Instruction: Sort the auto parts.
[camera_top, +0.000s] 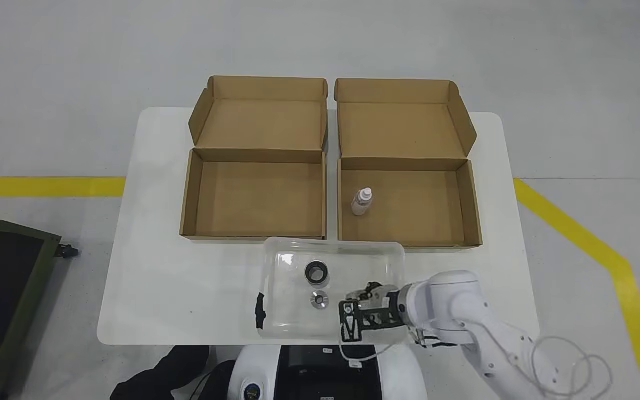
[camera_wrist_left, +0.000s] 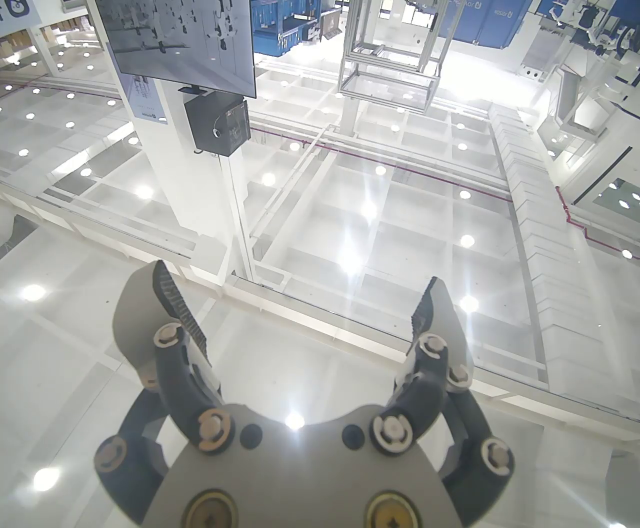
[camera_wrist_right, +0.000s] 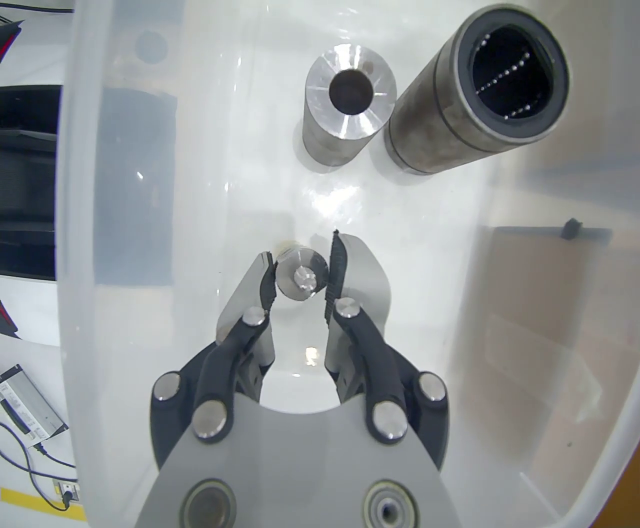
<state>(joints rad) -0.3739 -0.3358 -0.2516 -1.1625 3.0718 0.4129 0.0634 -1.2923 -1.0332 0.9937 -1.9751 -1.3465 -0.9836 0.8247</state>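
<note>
Auto parts counted: three in the clear plastic bin (camera_top: 335, 243). These are one linear bearing (camera_wrist_right: 480, 90), one steel sleeve (camera_wrist_right: 348, 100), and one small metal cylinder (camera_wrist_right: 300, 280) pinched by the right gripper (camera_wrist_right: 300, 255). A fourth, one white bottle (camera_top: 362, 200), lies in the right cardboard box (camera_top: 430, 215); the left cardboard box (camera_top: 255, 198) sits beside it. The left gripper (camera_wrist_left: 297, 280) is spread wide, holding nothing.

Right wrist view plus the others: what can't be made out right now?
- small metal part: the right wrist view sees it end-on in the right gripper; its length, and whether it is off the clear bin floor, are hidden.
- white part in the right box: too small in the top view to identify.
</note>
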